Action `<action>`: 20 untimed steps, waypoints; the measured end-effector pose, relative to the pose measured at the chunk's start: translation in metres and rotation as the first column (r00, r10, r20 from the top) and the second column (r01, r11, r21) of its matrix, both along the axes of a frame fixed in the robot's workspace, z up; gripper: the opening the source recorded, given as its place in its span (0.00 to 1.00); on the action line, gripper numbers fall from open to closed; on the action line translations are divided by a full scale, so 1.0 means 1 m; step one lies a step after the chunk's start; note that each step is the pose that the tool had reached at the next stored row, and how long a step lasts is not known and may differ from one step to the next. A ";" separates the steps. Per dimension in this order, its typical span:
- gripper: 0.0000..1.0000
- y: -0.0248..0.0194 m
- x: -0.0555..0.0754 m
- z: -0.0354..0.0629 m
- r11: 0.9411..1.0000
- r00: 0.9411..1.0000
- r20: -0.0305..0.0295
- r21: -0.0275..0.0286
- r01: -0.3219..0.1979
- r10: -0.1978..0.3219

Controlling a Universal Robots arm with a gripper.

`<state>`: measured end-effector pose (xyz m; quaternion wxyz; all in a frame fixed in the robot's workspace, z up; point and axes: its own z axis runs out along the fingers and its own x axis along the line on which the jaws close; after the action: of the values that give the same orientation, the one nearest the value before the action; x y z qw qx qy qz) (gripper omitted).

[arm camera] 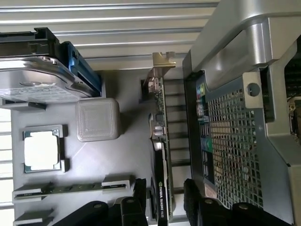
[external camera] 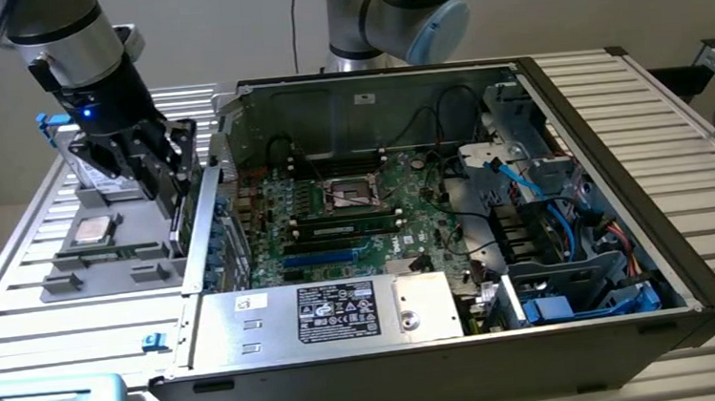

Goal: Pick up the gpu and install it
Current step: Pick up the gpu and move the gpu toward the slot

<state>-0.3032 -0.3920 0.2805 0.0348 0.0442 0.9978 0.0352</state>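
Note:
The gpu [arm camera: 161,155] stands on its long edge in a slot of the grey parts tray [arm camera: 127,155], silver end bracket at the far end, black cooler face with a printed label near my fingers. My gripper [arm camera: 163,186] is open and straddles the card, one black finger [arm camera: 139,193] on each side with a small gap to it. In the exterior view the gripper [external camera: 158,178] hangs over the tray, just outside the case's left wall, with the gpu [external camera: 178,224] as a thin upright card under it.
On the tray lie a silver hard drive [arm camera: 37,80], a CPU [arm camera: 42,150] and a memory stick [arm camera: 70,188]. The open computer case [external camera: 612,190] holds the green motherboard [external camera: 346,211] and a power supply [external camera: 340,312]. A second arm [external camera: 395,16] stands behind.

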 end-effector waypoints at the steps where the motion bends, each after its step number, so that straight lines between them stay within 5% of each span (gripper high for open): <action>1: 0.46 0.0000 0.000 -0.0013 1.000 1.000 0.001 0.000 0.003 -0.003; 11: 0.46 0.0001 -0.003 -0.0114 1.000 1.000 0.023 0.001 0.022 -0.022; 20: 0.46 0.0002 -0.005 -0.0230 1.000 0.999 0.030 0.011 0.023 -0.023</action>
<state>-0.3084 -0.3918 0.2576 0.0502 0.0554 0.9964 0.0408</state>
